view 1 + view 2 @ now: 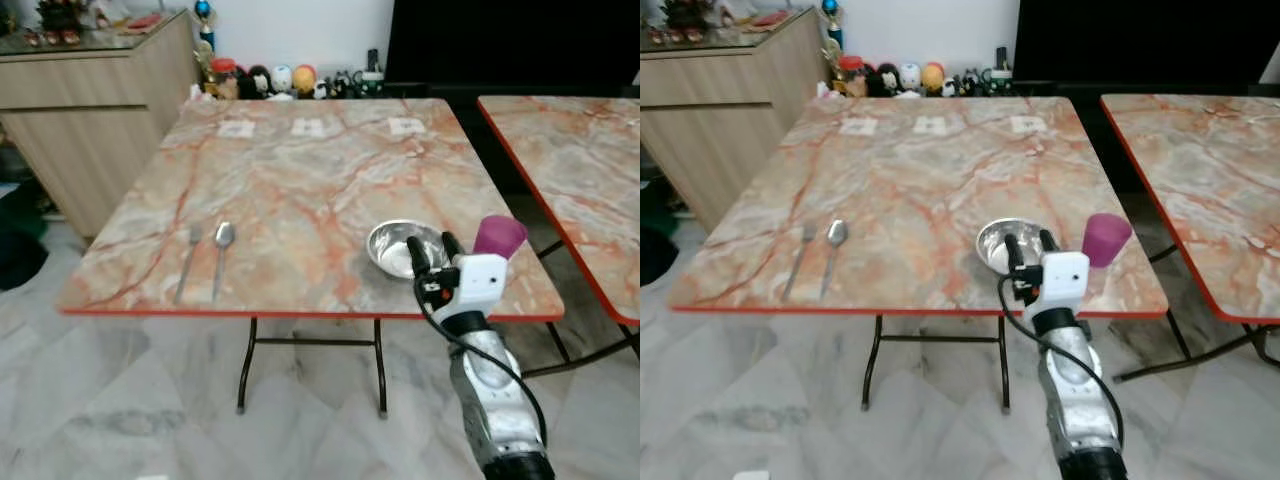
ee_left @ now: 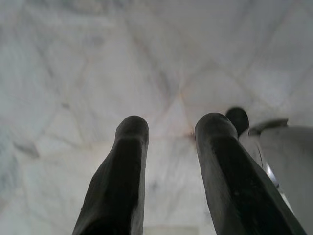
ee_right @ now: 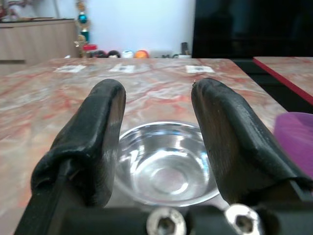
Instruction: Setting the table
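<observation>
We've got the right gripper spread wide, empty, just short of the steel bowl; light, stiff, slick, we judge: pinch its near rim.

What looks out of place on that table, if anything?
Nothing is spilled or broken. The fork and spoon lie far to the left of the bowl and purple cup, so it is not one place setting. The right pincer hovers open at the bowl.
</observation>
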